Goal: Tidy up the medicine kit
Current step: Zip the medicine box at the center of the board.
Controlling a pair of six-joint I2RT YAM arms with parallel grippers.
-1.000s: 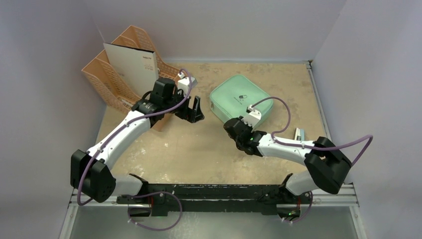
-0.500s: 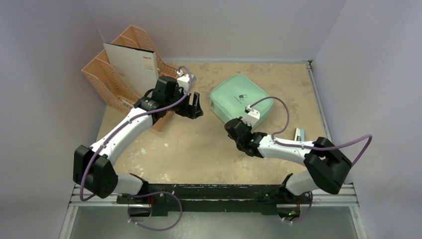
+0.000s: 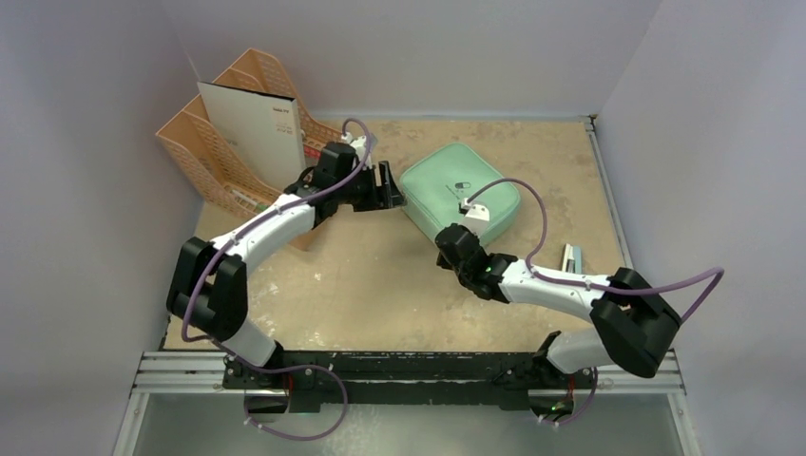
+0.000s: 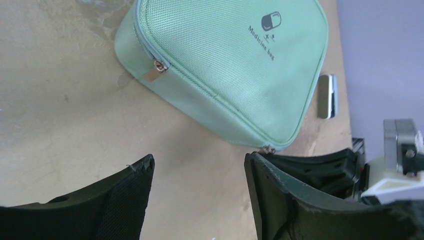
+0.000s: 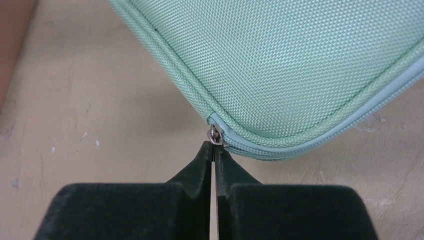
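The medicine kit is a mint-green zippered case lying shut at the back centre of the table, logo up. My right gripper is shut on the small metal zipper pull at the kit's near corner. In the top view that gripper sits at the kit's front edge. My left gripper hovers just left of the kit, open with nothing between its fingers. In the left wrist view its jaws frame bare table, with the kit ahead and a second zipper pull on its side.
A peach plastic organizer holding a white folder stands at the back left, right behind my left arm. A small silver object lies on the table right of the kit, also seen as a silver object in the left wrist view.
My left arm has swung right, from beside the organizer to the kit's left edge, its jaws narrowing a little. My right gripper has closed on the zipper pull.
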